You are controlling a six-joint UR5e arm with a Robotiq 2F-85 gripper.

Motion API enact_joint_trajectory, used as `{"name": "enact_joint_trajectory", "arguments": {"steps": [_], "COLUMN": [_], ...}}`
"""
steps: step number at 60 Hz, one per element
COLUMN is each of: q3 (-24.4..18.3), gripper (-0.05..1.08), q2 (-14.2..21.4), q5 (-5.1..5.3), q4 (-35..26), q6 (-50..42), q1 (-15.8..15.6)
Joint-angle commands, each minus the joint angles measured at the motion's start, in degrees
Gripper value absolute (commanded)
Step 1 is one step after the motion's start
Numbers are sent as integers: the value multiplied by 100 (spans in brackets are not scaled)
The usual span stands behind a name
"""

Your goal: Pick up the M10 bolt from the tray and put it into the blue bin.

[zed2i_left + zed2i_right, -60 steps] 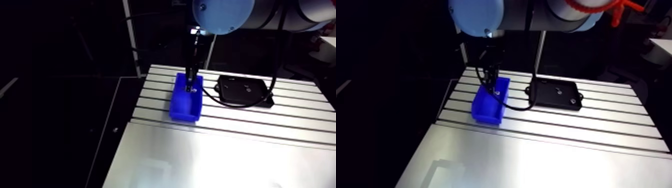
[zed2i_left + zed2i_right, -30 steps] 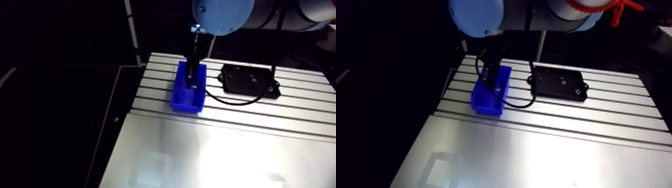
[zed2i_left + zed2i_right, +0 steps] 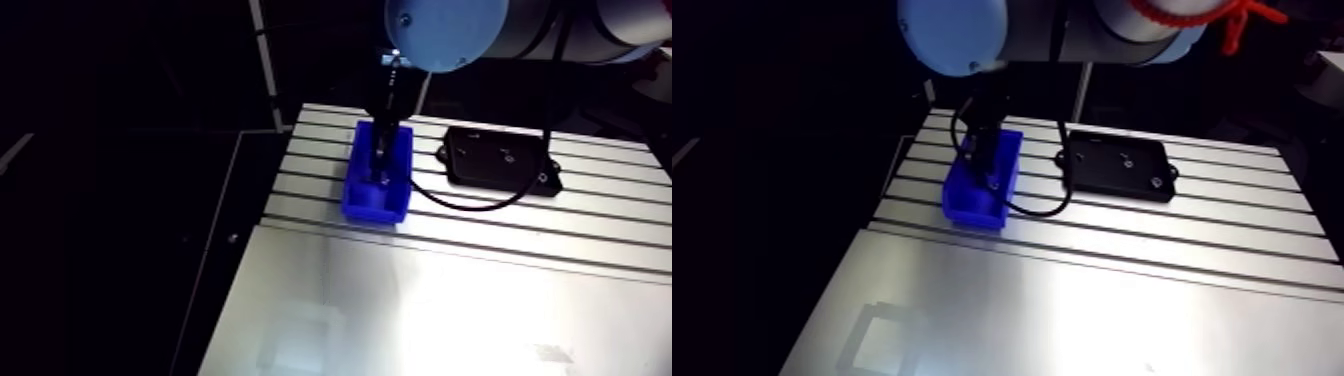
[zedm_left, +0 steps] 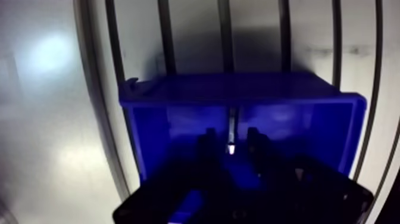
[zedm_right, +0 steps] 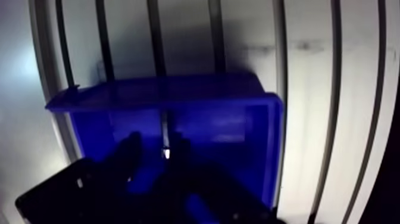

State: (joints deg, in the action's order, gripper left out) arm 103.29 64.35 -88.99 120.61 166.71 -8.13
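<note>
In the arm view the blue bin (image 3: 372, 210) sat on the slotted table (image 3: 450, 300) at upper centre of the frame. The black tray (image 3: 500, 160) lay to its right, well apart, with a few small pale parts on it. The arm came down from the top edge, and its gripper (image 4: 231, 136) reached down inside the bin. In the wrist view the M10 bolt (image 4: 231, 122) showed as a thin bright shank inside the bin, between the fingers (image 4: 208, 140) and running ahead of them. The fingers stood apart, with blue showing on either side of the shank.
</note>
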Motion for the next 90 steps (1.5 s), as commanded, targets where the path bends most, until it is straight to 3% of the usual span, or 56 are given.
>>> {"name": "enact_joint_trajectory", "arguments": {"steps": [1,12,26,39,43,54,55,56,58,60,64,72,75,90], "q3": [-14,-182,-904,-1329,-1462,-1895,-1963,-1963,-2065,-2065,-2158,-2284,-2349,-2541], "gripper": [1,1,1,1,1,1,1,1,1,1,1,1,1,1], "q2": [110,405,1001,1491,1594,1673,1680,1680,1681,1681,1681,1647,1638,1681], "q5": [8,28,-24,-96,-88,-207,-210,-210,-218,-218,-218,-297,-273,-272], "q4": [-15,-268,-1790,-2652,-2758,-2794,-2793,-2793,-2778,-2778,-2837,-3164,-3326,-3473], "q6": [6,-1,-193,-715,-1227,-3600,-4157,-4157,-5449,-5449,-6988,-7408,-7607,-7658], "q1": [-5,-5,31,13,13,177,254,254,358,358,536,708,947,1559]}}
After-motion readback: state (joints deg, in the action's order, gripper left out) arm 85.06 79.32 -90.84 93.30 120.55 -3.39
